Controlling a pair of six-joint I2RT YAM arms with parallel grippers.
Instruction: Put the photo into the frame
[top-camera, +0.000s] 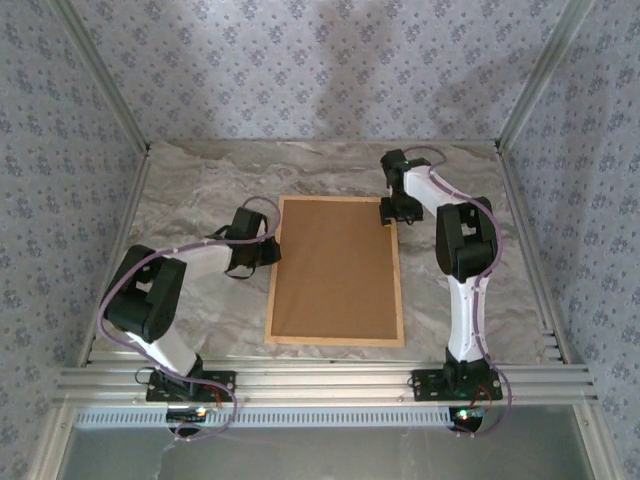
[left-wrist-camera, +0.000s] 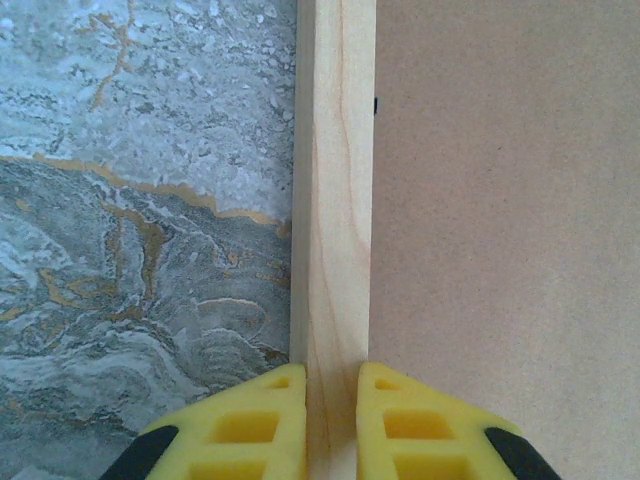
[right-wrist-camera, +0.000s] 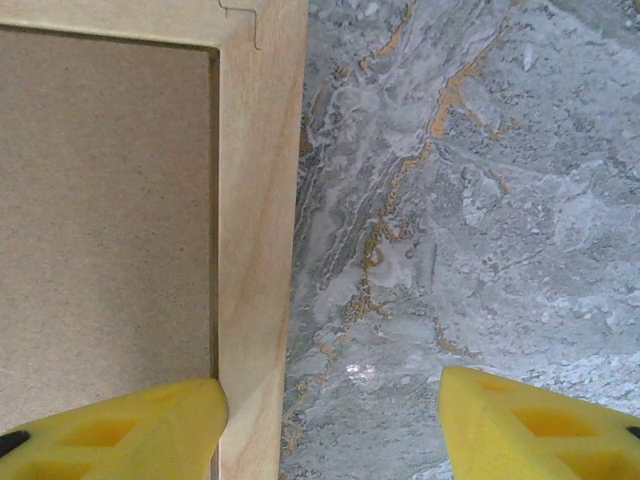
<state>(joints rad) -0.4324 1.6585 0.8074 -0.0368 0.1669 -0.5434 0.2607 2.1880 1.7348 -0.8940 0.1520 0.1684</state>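
- Top view: the frame (top-camera: 334, 341) lies flat in the middle of the marbled worktop (top-camera: 200, 190), back side up, with a brown board (top-camera: 335, 270) inside its rails. The left end effector (top-camera: 268, 243) is at the frame's left rail, towards the far corner. The right end effector (top-camera: 389, 218) is at the far right corner.
- Left wrist view: the left end effector (left-wrist-camera: 331, 375) straddles the light wooden rail of the frame (left-wrist-camera: 335, 200). Its yellow fingers (left-wrist-camera: 255, 420) sit tight against either side of the rail, closed on it. One finger is over the worktop (left-wrist-camera: 140, 200), the other over the board (left-wrist-camera: 500, 230).
- Right wrist view: the right end effector (right-wrist-camera: 330, 380) is spread wide and holds nothing. One finger (right-wrist-camera: 110, 430) lies over the board (right-wrist-camera: 100, 200), just against the inner edge of the frame (right-wrist-camera: 255, 200). The other finger is well out over the worktop (right-wrist-camera: 480, 200). The right rail and a strip of bare worktop lie between the two fingers. The mitred corner joint of the frame is at the top edge.
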